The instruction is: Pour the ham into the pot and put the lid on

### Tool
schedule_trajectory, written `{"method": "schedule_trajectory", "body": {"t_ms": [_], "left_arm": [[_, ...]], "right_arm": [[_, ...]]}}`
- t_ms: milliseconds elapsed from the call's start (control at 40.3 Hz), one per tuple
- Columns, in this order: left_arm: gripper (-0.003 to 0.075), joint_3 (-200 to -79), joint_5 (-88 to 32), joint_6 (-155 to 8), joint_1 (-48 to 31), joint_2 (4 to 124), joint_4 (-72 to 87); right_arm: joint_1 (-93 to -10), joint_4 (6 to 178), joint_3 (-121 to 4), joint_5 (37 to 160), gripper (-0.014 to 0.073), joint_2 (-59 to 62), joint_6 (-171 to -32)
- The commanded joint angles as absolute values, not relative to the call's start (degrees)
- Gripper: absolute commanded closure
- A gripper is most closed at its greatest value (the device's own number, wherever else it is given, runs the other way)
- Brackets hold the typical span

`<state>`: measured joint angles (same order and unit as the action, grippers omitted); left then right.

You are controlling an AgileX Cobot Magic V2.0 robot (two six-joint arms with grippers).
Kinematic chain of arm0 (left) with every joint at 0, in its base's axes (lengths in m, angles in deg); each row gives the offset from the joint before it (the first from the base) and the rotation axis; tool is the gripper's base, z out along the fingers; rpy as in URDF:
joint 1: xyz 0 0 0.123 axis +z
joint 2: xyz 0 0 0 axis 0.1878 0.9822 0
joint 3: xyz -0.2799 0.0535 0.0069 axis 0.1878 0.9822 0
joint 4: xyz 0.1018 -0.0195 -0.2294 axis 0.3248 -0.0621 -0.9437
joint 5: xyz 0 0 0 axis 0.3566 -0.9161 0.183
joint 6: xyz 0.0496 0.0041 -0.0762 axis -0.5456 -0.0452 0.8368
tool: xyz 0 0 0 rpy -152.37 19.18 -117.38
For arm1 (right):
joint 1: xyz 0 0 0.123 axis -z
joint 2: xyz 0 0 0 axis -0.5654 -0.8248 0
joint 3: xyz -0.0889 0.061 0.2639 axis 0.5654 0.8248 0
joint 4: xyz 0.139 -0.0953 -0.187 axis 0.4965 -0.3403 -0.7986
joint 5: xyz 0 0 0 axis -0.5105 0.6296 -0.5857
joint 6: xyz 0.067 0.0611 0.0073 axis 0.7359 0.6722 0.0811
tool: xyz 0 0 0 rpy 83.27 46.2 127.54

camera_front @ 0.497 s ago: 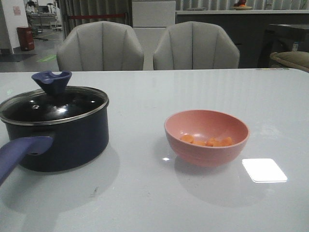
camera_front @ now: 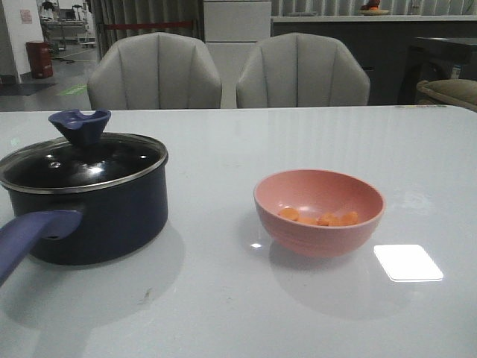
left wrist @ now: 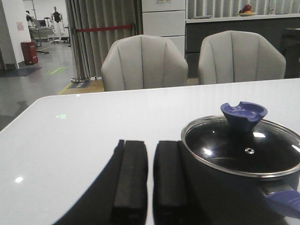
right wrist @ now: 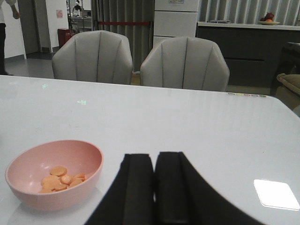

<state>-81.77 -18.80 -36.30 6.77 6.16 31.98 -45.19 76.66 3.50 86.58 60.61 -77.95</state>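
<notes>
Front view, left side of the frame: the pot stands on the white table, its long handle running off the lower left edge, the end cut off. The lid sits on the pot, knob upright; dark glass and glare hide the pot's inside. My left gripper shows only in the left wrist view: fingers pressed nearly together, nothing between them, lower parts cut off by the frame edge. It hangs just beside the pot, apart from it as far as I can tell.

Centre right of the front view: the pink bowl sits well apart from the pot. The ham lies in its bottom, a small heap of overlapping slices; the count is unclear. My right gripper is likewise closed and empty, near the bowl, not touching it. A bright reflection lies lower right. Two grey chairs stand behind the table.
</notes>
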Motion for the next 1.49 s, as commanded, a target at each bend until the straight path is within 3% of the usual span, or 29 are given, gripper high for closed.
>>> {"method": "schedule_trajectory", "body": {"t_ms": [0, 199, 447, 546, 795, 1217, 1316, 1466], "left_arm": [[0.0586, -80.54, -14.21, -36.07, 6.77, 5.09, 31.93], [0.0586, -80.54, -11.07, -36.07, 6.77, 5.09, 31.97], [0.0586, -82.51, 7.84, -36.07, 6.77, 5.09, 31.74], [0.0586, -88.89, 0.13, -36.07, 6.77, 5.80, 31.74], [0.0586, -108.89, -33.19, -36.07, 6.77, 16.73, 29.30], [0.0577, -110.48, -34.13, -36.07, 6.77, 26.11, 26.77], [0.0486, -110.48, -34.27, -36.07, 6.77, 27.61, 26.77], [0.0192, -110.48, -34.27, -36.07, 6.77, 29.56, 26.77]], "right_arm": [[-45.01, 76.14, 3.25, 82.26, 0.0445, 61.67, -78.38], [-45.01, 76.14, 3.25, 82.26, 0.0445, 61.67, -78.38], [-45.01, 76.14, 3.25, 82.26, 0.0445, 61.67, -78.38], [-45.01, 76.14, 3.25, 82.26, 0.0445, 61.67, -78.38], [-45.01, 76.14, 3.25, 82.26, 0.0445, 61.67, -78.38], [-45.01, 76.14, 3.25, 82.26, 0.0445, 61.67, -78.38], [-45.01, 76.14, 3.25, 82.26, 0.0445, 61.67, -78.38], [-45.01, 76.14, 3.25, 82.26, 0.0445, 61.67, -78.38]]}}
